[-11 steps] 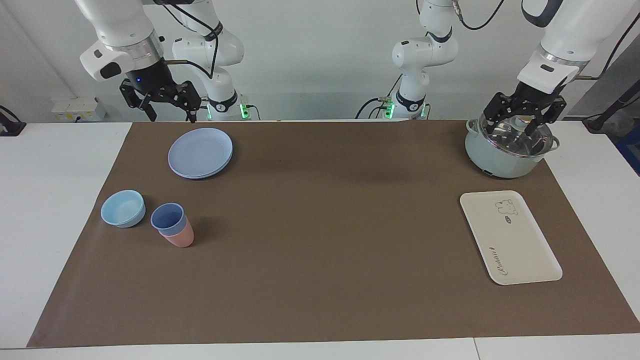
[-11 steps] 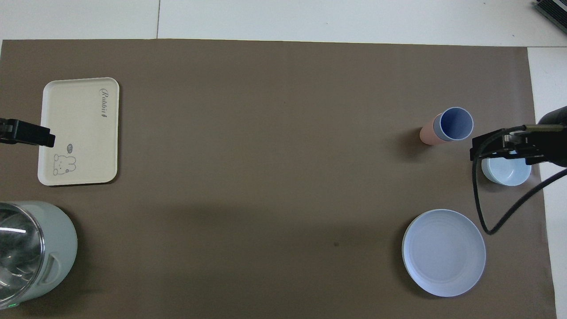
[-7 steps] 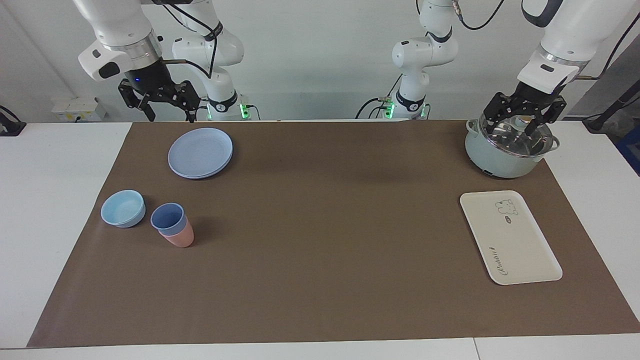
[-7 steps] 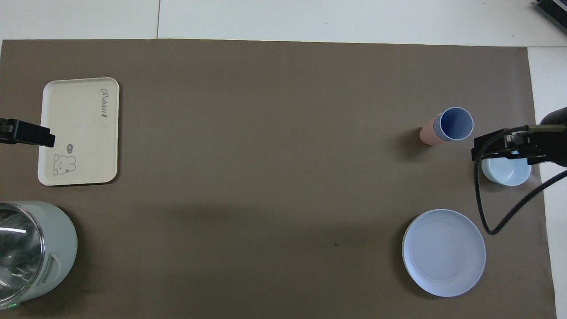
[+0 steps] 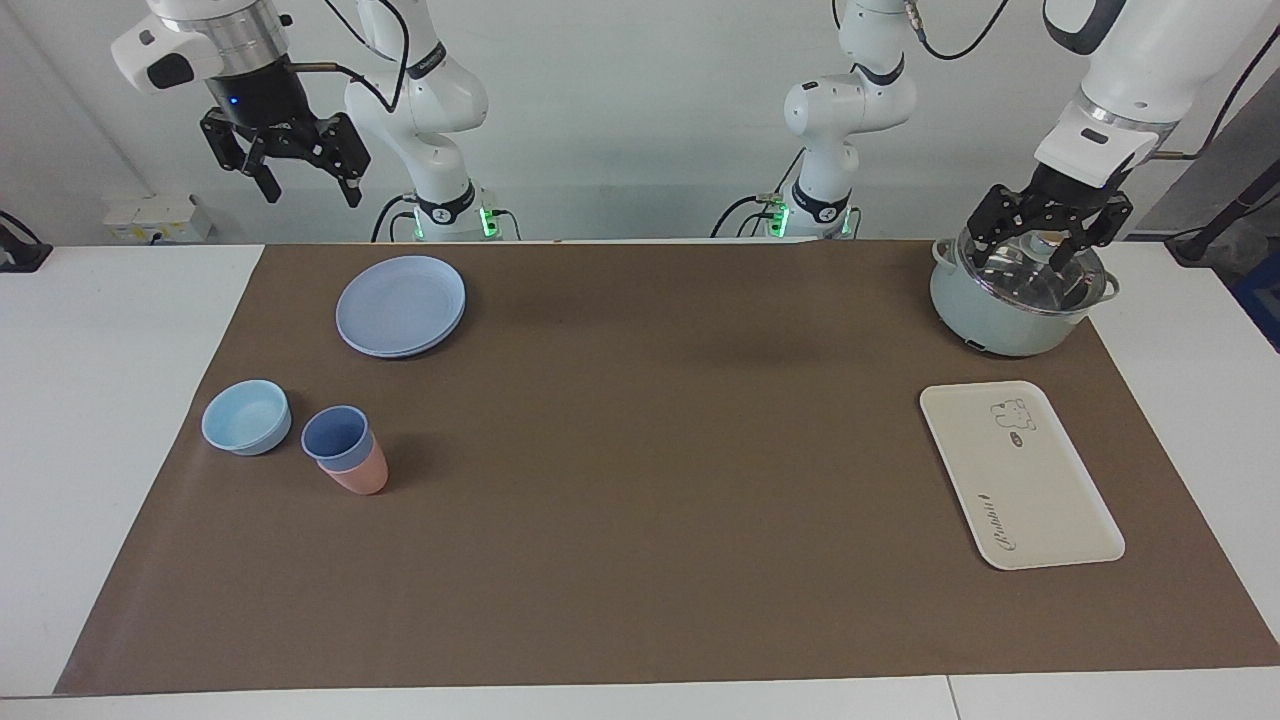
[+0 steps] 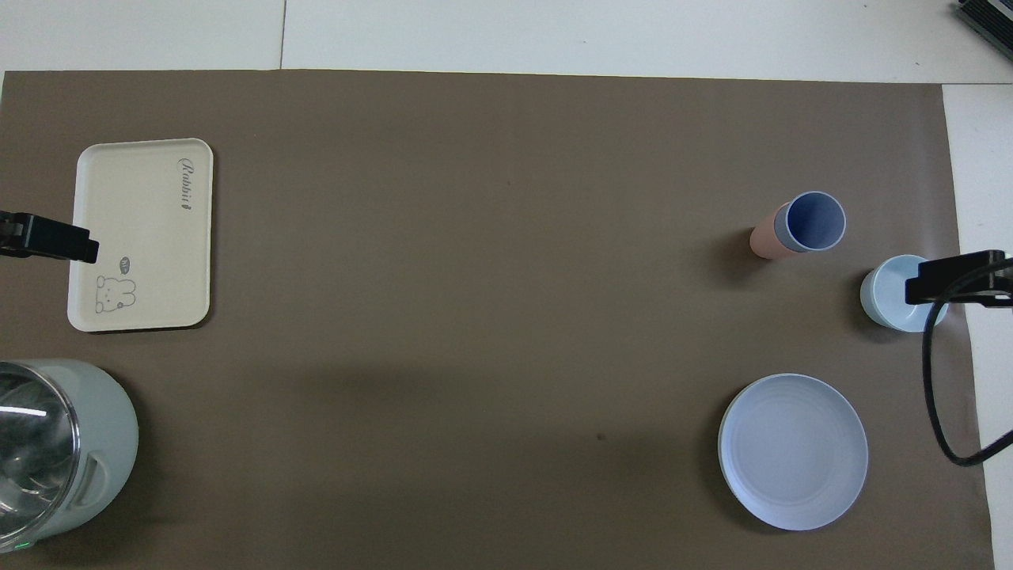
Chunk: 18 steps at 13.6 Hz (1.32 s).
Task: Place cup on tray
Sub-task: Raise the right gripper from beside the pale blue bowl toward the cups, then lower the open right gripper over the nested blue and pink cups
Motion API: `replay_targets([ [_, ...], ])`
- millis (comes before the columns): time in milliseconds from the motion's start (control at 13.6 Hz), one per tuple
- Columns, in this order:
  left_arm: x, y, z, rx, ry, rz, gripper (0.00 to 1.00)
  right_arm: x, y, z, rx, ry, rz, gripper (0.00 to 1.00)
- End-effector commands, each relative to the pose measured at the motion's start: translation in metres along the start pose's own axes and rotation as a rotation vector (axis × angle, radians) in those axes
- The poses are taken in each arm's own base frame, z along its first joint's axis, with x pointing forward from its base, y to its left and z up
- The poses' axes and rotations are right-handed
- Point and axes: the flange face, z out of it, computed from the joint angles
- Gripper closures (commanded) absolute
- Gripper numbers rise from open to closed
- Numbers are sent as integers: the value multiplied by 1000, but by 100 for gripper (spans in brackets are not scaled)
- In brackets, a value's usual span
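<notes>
Cup (image 5: 337, 438) untouched, nested in pink tumbler (image 5: 360, 478), well below and apart from right claw (image 5: 283, 160), raised with fingers apart. Tray (image 5: 1018, 473) bare, below left claw (image 5: 1047, 232), apparently spread, waiting over pot (image 5: 1018, 300). Everything left: grasp, carry, place.

The tray (image 6: 142, 229), at the left of the overhead view, bears cursive lettering reading "Rabbit" near its upper corner, and a tiny speech bubble whose writing cannot be read.
</notes>
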Motion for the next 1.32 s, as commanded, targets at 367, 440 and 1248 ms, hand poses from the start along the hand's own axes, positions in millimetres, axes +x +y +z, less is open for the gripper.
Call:
replay_targets([
  [367,-8,0,-1,-2,-4,-12,0,79,57,56,23,37,227,1],
  [440,-8,0,0,-2,-6,-12,0,91,66,75,30,9,263,1],
  [1248,-8,1,-1,-2,-4,-10,0,212,150,239,240,-108,885,1],
])
